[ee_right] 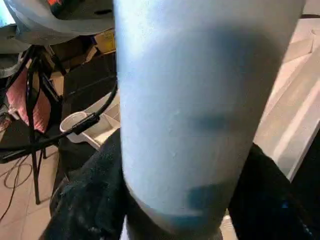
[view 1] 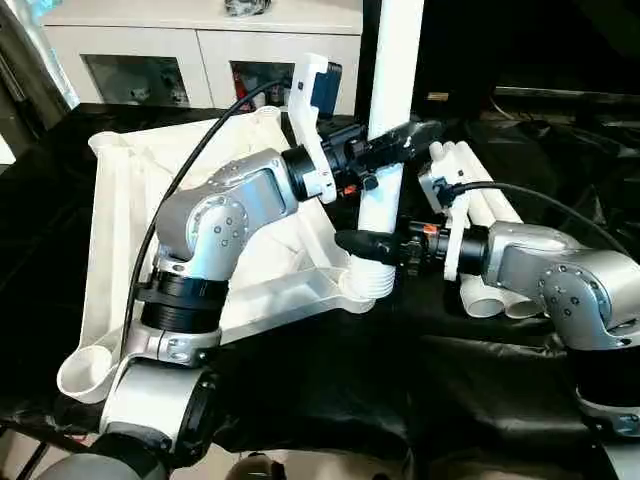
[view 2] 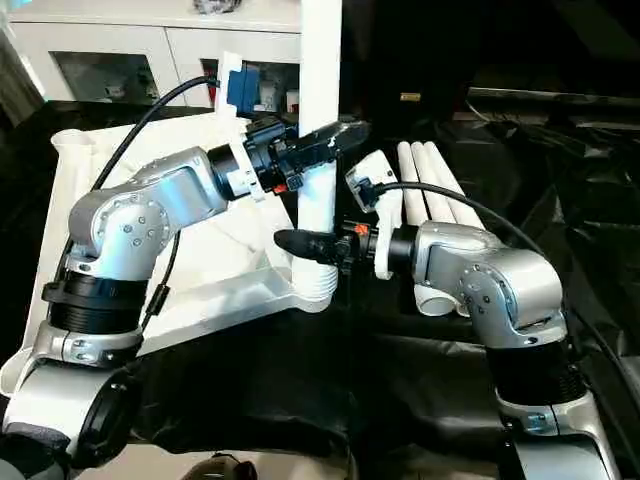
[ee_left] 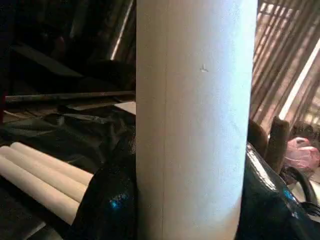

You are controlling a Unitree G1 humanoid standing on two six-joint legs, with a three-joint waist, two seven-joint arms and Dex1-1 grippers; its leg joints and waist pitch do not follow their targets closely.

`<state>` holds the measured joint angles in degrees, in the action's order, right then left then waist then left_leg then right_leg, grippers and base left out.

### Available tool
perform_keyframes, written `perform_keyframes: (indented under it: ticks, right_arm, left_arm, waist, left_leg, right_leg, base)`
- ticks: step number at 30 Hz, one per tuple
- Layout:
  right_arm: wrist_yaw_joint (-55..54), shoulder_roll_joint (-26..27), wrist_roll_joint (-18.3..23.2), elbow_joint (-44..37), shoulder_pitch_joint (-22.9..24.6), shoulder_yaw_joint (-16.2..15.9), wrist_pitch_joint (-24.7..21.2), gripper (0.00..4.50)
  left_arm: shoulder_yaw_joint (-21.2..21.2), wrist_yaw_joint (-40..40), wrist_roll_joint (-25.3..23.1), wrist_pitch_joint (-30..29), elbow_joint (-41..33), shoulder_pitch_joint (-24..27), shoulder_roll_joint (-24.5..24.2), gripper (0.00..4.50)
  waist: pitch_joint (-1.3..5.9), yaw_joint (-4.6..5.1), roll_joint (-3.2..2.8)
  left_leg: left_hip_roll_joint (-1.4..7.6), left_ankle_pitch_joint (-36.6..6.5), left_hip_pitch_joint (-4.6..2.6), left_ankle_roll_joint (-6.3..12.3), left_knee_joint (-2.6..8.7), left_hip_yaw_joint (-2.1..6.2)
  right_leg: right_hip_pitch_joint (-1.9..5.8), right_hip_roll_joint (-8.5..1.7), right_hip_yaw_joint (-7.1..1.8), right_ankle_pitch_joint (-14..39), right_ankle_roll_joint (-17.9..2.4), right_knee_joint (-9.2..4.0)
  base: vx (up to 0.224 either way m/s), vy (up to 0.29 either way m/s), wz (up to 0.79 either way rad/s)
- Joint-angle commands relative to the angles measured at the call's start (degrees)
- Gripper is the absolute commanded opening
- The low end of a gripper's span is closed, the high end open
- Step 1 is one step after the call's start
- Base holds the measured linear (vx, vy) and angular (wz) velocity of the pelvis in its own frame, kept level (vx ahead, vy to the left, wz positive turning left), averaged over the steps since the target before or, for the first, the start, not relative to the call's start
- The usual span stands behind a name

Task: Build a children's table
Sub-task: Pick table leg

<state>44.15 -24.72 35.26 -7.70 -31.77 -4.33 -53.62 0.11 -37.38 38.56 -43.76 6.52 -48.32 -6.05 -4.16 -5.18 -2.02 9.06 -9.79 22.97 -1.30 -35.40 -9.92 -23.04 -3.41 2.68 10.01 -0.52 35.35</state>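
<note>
The children's table top (view 1: 125, 210) lies upside down on black cloth, ribbed side up. One white leg (view 1: 397, 60) stands upright in its near right corner socket (view 1: 372, 287). My left gripper (view 1: 402, 140) is shut on this leg at about mid-height; in the left wrist view the leg (ee_left: 195, 125) sits between the black fingers (ee_left: 107, 200). My right gripper (view 1: 368, 245) clasps the same leg just above the socket. In the right wrist view its fingers (ee_right: 95, 200) press both sides of the leg (ee_right: 200, 100).
Three spare white legs (view 2: 432, 185) lie side by side on the cloth, right of the standing leg and behind my right arm. A white cabinet with glass doors (view 1: 200, 50) stands behind the table top. Black cloth (view 1: 400, 400) covers the near ground.
</note>
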Motion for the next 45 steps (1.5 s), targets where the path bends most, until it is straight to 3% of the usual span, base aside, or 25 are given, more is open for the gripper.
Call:
perform_keyframes:
  ticks: [1, 6, 23, 36, 41, 43, 45]
  right_arm:
    - [-0.8, -0.4, -1.0, 0.1, 0.0, 0.1, 0.4, 2.92]
    - [0.0, -1.3, -0.3, -1.1, 0.3, 0.5, 0.2, 3.20]
    - [0.5, -2.7, 0.0, -2.4, 1.9, -0.3, -0.5, 3.20]
    - [-1.2, -1.3, -0.3, -0.9, 1.4, 0.2, -0.2, 2.06]
    - [-1.4, -0.9, -0.3, -0.6, 1.2, 0.5, 0.0, 1.94]
    - [-1.4, -0.7, -0.5, -0.4, 1.1, 0.5, 0.4, 1.93]
    - [-1.4, -0.4, -0.6, -0.3, 1.1, 0.6, 1.2, 1.93]
  left_arm:
    - [-0.5, -1.5, 0.7, -0.5, -1.4, -1.6, -0.2, 1.84]
    - [-0.6, -1.8, 0.4, -0.2, -1.4, -1.6, -0.5, 1.84]
    - [-0.8, -2.1, 0.2, -0.2, -1.5, -1.4, -0.2, 1.84]
    - [-0.8, -2.3, 0.4, -0.4, -1.7, -1.3, -0.3, 1.84]
    - [-1.0, -2.4, -0.3, 0.7, -1.7, -1.3, -0.5, 1.84]
    - [-2.0, -3.8, -0.7, 1.1, -2.4, -1.1, -1.2, 2.40]
    - [-1.5, -3.5, 0.0, 0.7, -2.7, -1.1, -0.7, 2.54]
  waist:
    - [5.10, -0.15, 0.43]
    - [5.12, -0.18, 0.41]
    - [5.14, -0.23, 0.56]
    - [5.10, -0.19, 0.43]
    - [5.13, -0.21, 0.42]
    - [5.17, -0.24, 0.32]
    - [5.14, -0.20, 0.19]
  left_leg:
    - [3.32, -7.4, -1.37, 1.08, 3.52, 1.29]
    - [3.33, -7.7, -1.39, 0.95, 3.53, 1.29]
    - [3.33, -7.1, -1.34, 1.40, 3.42, 1.25]
    - [3.36, -7.5, -1.35, 1.19, 3.50, 1.32]
    - [3.35, -7.5, -1.40, 1.11, 3.49, 1.33]
    - [3.38, -7.1, -1.41, 1.26, 3.49, 1.35]
    - [3.38, -7.5, -1.36, 1.11, 3.50, 1.31]
  right_leg:
    - [3.19, -4.52, -2.36, 10.2, -12.5, -3.96]
    - [3.25, -4.56, -2.37, 10.3, -12.5, -3.96]
    - [3.26, -4.59, -2.39, 10.4, -12.5, -4.02]
    - [3.22, -4.56, -2.35, 10.5, -12.6, -3.99]
    - [3.23, -4.57, -2.34, 10.4, -12.6, -3.97]
    - [3.20, -4.58, -2.36, 9.6, -12.6, -3.93]
    - [3.19, -4.59, -2.37, 9.5, -12.7, -3.91]
  base:
    - [0.000, 0.000, 0.00]
    - [0.000, 0.000, 0.00]
    - [0.000, 0.000, 0.00]
    - [0.000, 0.000, 0.00]
    - [0.000, 0.000, 0.00]
    - [0.000, 0.000, 0.00]
    - [0.000, 0.000, 0.00]
